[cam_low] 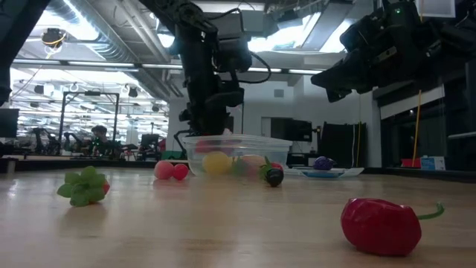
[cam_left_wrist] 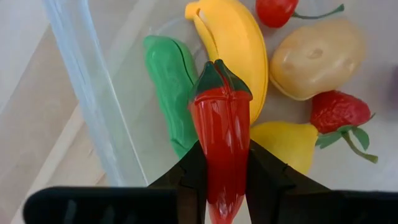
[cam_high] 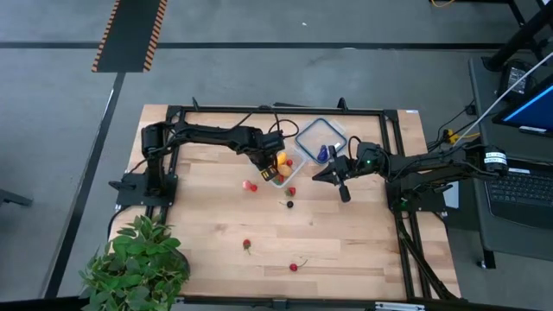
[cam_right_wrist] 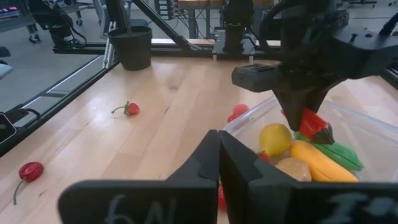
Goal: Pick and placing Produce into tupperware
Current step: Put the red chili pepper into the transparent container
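Red chili pepper [cam_left_wrist: 221,140], green-capped, pinched upright between the two dark fingers [cam_left_wrist: 186,180] of the left gripper [cam_left_wrist: 222,180], which hangs directly over the open tupperware [cam_high: 275,174]. Wrist view of the left arm: below the pepper, inside the clear tub, lie a yellow banana [cam_left_wrist: 233,40], a green pod-shaped vegetable [cam_left_wrist: 171,87], a tan potato [cam_left_wrist: 314,59], a strawberry [cam_left_wrist: 339,112], a yellow lemon-like fruit [cam_left_wrist: 289,143] and, at the far edge, a red cherry.

High view: the tub sits near the middle of the wooden table [cam_high: 216,233], with the left gripper [cam_high: 270,164] above it. Just beside the tub, toward the right arm, lies a flat clear lid [cam_high: 318,138] carrying a blue-purple piece [cam_high: 321,154]. The right gripper [cam_high: 343,188], fingers pressed together and holding nothing, hovers just beside the tub, on the lid's side. Loose Produce on the table: a red piece [cam_high: 251,186] near the tub's left side, a small dark piece [cam_high: 289,204] just in front of it, and two red pieces [cam_high: 247,245] [cam_high: 294,267] well apart toward the front edge. A leafy potted plant [cam_high: 138,263] stands at the front left corner.

Low view: a red pepper with green stem [cam_low: 381,225] lies nearest the camera; the tub [cam_low: 238,155] stands beyond it.
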